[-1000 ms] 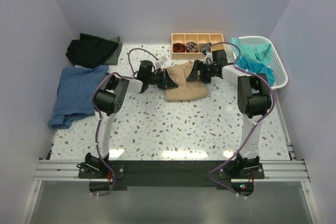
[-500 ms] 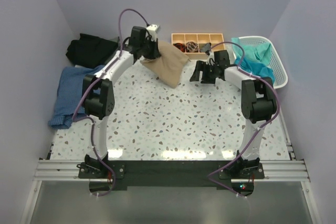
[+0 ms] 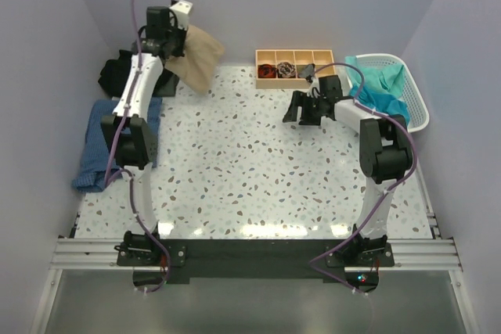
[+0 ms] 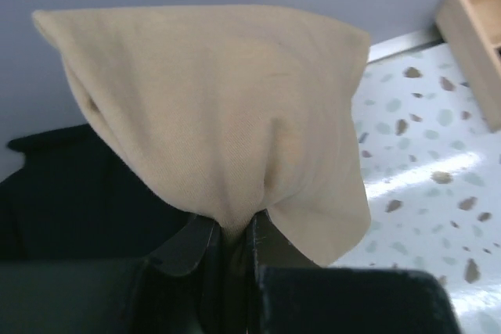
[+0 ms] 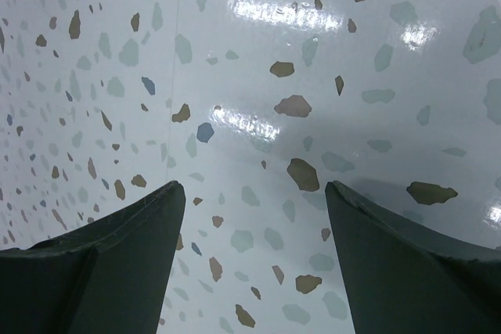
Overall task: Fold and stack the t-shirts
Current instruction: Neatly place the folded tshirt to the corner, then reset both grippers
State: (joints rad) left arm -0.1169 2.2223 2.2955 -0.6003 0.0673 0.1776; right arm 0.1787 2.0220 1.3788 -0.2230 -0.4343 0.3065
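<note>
Seen from above, a speckled white table is enclosed by pale walls, with two robot arms fixed at its near edge.

The left arm reaches tall toward the far left corner. The left gripper is pressed together on a fold of the tan shirt, which hangs from it in the air as a bunched, roughly triangular bundle. The bundle is off the table, just right of the black shirt, which lies crumpled in the far left corner. In the left wrist view, the left gripper pinches the tan shirt at a gathered point, and the cloth fans out from it and fills most of the view. The black shirt shows dark to the left, the table to the right, and a corner of the tray at the far right edge.

The blue shirt lies spread and rumpled along the left edge of the table, just nearer than the black shirt.

The right arm bends inward toward the middle of the table. The right gripper is just above the table, near the tray, a small wooden box with four compartments at the far edge. In the right wrist view, the right gripper has its jaws spread wide, with only bare table between them.

A white basket stands at the far right corner with the teal shirt heaped inside it and spilling over its rim.
</note>
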